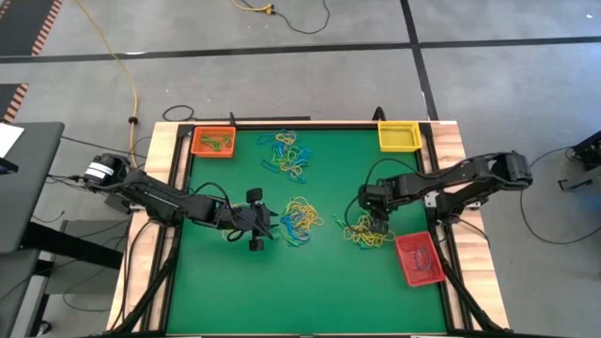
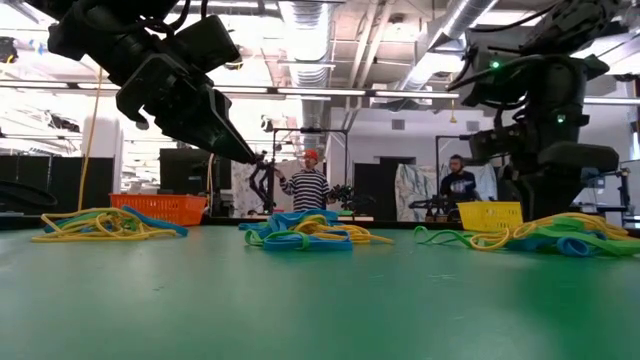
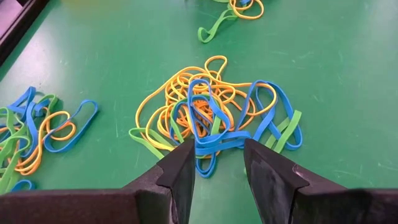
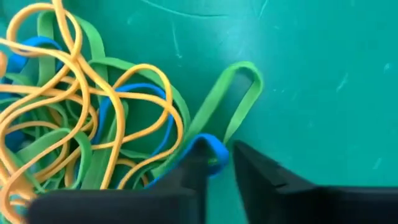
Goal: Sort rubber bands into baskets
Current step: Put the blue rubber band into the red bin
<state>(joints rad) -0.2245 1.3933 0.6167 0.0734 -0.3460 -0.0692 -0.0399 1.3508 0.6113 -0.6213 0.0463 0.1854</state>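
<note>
From above, you are looking at a green desk with four heaps of rubber bands near its middle. The orange basket is sitting at eleven o'clock, the yellow basket at one, the red basket at four. Your left gripper is hovering just beside the central heap, and your right gripper is pressing into the heap next to the red basket.

At desk level, the heaps are lying flat, both arms are looming over them, and people are standing far behind.

Through the left wrist, its jaws are standing apart and empty over a blue band at the tangle's edge.

Through the right wrist, its jaws are narrowing around a blue band beside a green loop; I cannot tell whether they are gripping yet.

You are mid-pick, I judge. Next you are needing a firm pinch, then a slow lift so that only one band comes free.
</note>
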